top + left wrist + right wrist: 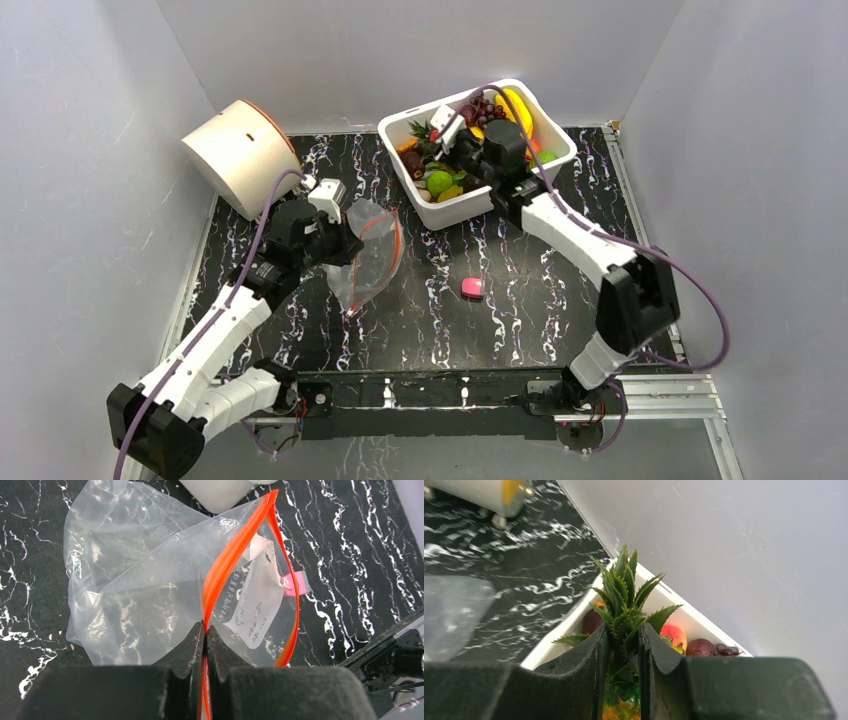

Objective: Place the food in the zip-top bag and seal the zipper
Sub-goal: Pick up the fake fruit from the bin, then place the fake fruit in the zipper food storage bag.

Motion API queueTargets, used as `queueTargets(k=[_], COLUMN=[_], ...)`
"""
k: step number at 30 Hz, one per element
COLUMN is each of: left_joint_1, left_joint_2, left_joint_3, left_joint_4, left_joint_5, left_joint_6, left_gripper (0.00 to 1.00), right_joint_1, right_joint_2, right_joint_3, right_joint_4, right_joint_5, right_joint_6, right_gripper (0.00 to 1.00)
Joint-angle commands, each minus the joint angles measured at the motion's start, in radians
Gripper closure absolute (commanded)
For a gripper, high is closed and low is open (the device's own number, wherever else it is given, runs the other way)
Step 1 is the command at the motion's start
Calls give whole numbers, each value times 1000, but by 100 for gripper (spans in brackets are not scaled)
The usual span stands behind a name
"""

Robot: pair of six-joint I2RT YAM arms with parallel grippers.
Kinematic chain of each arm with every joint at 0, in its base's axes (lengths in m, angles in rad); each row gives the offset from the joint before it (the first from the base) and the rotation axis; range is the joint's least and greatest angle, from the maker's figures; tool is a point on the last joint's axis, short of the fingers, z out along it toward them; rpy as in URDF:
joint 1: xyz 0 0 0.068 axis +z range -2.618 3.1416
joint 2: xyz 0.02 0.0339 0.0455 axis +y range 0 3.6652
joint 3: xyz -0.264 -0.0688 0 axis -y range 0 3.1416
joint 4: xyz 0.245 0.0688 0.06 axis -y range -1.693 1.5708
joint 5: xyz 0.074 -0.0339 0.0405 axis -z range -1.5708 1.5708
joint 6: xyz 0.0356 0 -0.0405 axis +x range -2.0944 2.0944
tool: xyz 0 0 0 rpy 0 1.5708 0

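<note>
Both clenched: left tool (205, 630) on the zipper (235, 555) running ahead, right tool (621, 635) on the pineapple (624, 600), crown forward.

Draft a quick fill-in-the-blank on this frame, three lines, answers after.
1. The left gripper is shut on the zipper of the clear ____.
2. The right gripper is shut on the leafy crown of the ____.
3. The small ____ block lies on the table.
Missing: bag; pineapple; pink.
</note>
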Motion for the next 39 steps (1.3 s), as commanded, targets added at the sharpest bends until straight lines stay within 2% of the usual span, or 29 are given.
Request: queueTargets(k=[1,10,15,18,23,36,39], left_joint_1=[6,7,7,7,7,6,6], left_joint_2=[30,72,98,112,117,124,128], left_joint_3=[63,81,88,91,97,103,98], left_joint_4=[-3,44,79,89,112,162,167], left_joint_5=[48,132,182,192,206,274,277], left_joint_6=[-46,-125,-177,-202,-247,-316,-328], left_gripper=[100,100,100,100,100,100,100], right_joint_1=[8,18,32,45,100,226,239], right_joint_2=[-176,-446,-538,-572,-625,-655,-650], right_joint_3=[-121,-328,-410,-442,-543,-645,-648], right_joint_4=[184,305,392,437,623,842,844], right_joint_5=[-84,-214,-293,-370,-470,-480,-480], right_joint_6=[166,305,415,481,599,743,748], right_gripper=[93,95,95,95,94,94,94])
